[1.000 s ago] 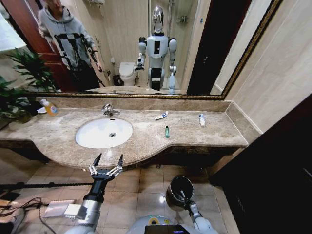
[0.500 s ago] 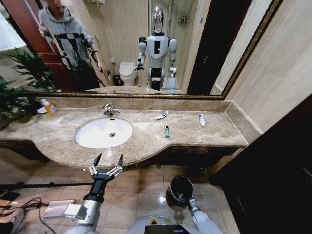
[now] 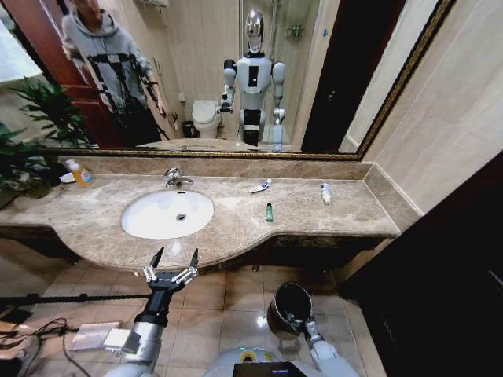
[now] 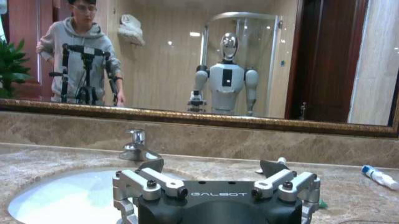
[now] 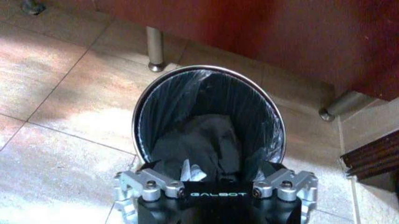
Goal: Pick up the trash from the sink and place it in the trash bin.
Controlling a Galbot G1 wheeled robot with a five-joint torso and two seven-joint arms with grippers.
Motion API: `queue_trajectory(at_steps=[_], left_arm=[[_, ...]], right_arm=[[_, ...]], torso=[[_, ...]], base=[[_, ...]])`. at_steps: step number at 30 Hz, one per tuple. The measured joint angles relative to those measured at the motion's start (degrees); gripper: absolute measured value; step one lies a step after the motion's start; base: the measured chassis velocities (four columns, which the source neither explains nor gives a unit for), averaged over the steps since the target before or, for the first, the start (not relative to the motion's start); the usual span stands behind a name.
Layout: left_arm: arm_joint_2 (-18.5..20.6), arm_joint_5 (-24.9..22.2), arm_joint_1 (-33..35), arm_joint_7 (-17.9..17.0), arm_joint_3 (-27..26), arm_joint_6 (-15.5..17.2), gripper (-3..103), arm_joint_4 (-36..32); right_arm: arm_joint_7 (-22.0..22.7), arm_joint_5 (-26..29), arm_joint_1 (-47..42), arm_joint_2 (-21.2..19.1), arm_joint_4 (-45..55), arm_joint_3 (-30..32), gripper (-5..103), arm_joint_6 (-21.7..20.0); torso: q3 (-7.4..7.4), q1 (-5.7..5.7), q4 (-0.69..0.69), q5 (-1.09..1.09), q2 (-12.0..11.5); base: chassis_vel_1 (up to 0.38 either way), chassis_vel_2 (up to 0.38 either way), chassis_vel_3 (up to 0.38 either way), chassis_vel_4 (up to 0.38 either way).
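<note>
The white sink (image 3: 167, 214) is set in the beige marble counter. On the counter to its right lies the trash: a white tube with a blue end (image 3: 259, 186), a small green bottle (image 3: 269, 212) and another white tube (image 3: 325, 192), which the left wrist view shows as a tube (image 4: 379, 176). My left gripper (image 3: 171, 262) hangs open and holding nothing just in front of the counter edge, below the sink (image 4: 56, 200). On the floor stands the black trash bin (image 3: 284, 302), lined with a dark bag (image 5: 209, 116). My right gripper (image 3: 298, 319) hovers at its near rim. A white scrap (image 5: 192, 171) shows there; whether it is held is unclear.
A chrome faucet (image 3: 174, 178) stands behind the basin, and an orange soap bottle (image 3: 81, 173) at the counter's far left beside a plant (image 3: 23, 149). The mirror reflects the robot and a person. Cabinet legs (image 5: 154, 49) stand behind the bin. Cables lie on the floor (image 3: 47, 326).
My right gripper has drawn slightly back towards me at the bin's rim. The left gripper and the items on the counter have not moved.
</note>
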Motion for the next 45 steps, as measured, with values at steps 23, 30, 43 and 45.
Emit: queue_trajectory(at_steps=[23,30,43,45], left_arm=[[0.00,0.00,0.00,0.00,0.00,0.00,100,0.00],[0.00,0.00,0.00,0.00,0.00,0.00,100,0.00],[0.00,0.00,0.00,0.00,0.00,0.00,100,0.00],[0.00,0.00,0.00,0.00,0.00,0.00,100,0.00]], right_arm=[[3.48,2.56,-19.65,-1.74,38.18,3.77,100,3.51],[4.29,5.65,-24.93,-1.65,52.83,4.69,100,3.25],[4.00,7.99,-35.56,-0.92,77.82,4.89,100,-0.05],[3.72,8.52,-36.01,-0.90,79.80,4.73,100,-0.38]], torso=[[0.00,-0.01,0.00,-0.01,0.00],[0.00,0.00,0.00,0.00,0.00],[0.00,0.00,0.00,0.00,0.01],[0.00,0.00,0.00,-0.01,0.00]], base=[[0.000,0.000,0.000,0.000],[0.000,0.000,0.000,0.000],[0.000,0.000,0.000,0.000],[0.000,0.000,0.000,0.000]])
